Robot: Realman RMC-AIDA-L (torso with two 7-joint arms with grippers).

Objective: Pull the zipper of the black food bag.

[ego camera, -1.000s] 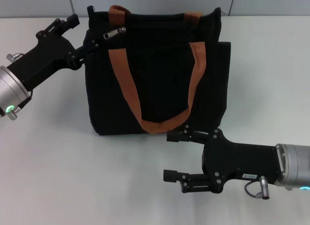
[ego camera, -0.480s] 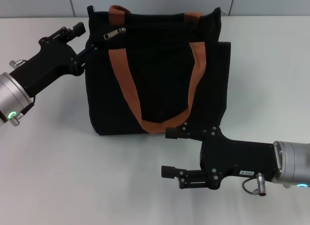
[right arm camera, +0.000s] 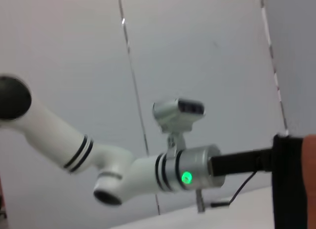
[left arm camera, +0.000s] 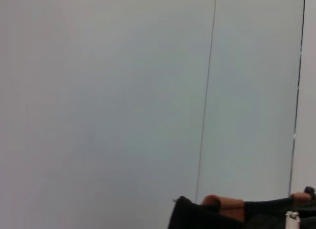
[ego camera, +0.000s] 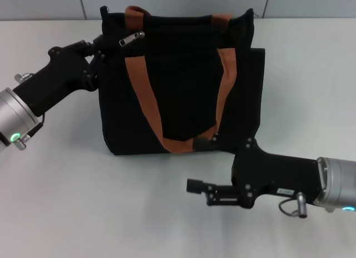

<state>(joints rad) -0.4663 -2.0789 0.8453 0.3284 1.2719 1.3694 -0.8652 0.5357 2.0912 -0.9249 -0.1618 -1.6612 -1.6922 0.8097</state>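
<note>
The black food bag [ego camera: 183, 85] stands upright at the table's middle, with two orange-brown handles [ego camera: 144, 97]. Its small silver zipper [ego camera: 131, 38] pull lies at the top left corner, angled up to the right. My left gripper [ego camera: 98, 48] presses against that upper left corner, just left of and below the pull; dark on dark hides its tip. The left wrist view shows only the bag's top edge [left arm camera: 197, 216] and a silver glint [left arm camera: 292, 215]. My right gripper [ego camera: 198, 164] is open in front of the bag, its upper finger [ego camera: 204, 143] at the bag's bottom edge.
The white table [ego camera: 83, 202] spreads around the bag, with a grey wall [ego camera: 178, 2] behind. The right wrist view shows my left arm [right arm camera: 148, 170] reaching to the bag's side [right arm camera: 289, 179].
My left gripper has moved slightly and is closing on the bag's upper left corner near the zipper. The right gripper has shifted slightly toward the bag, its upper finger now touching the bag's base.
</note>
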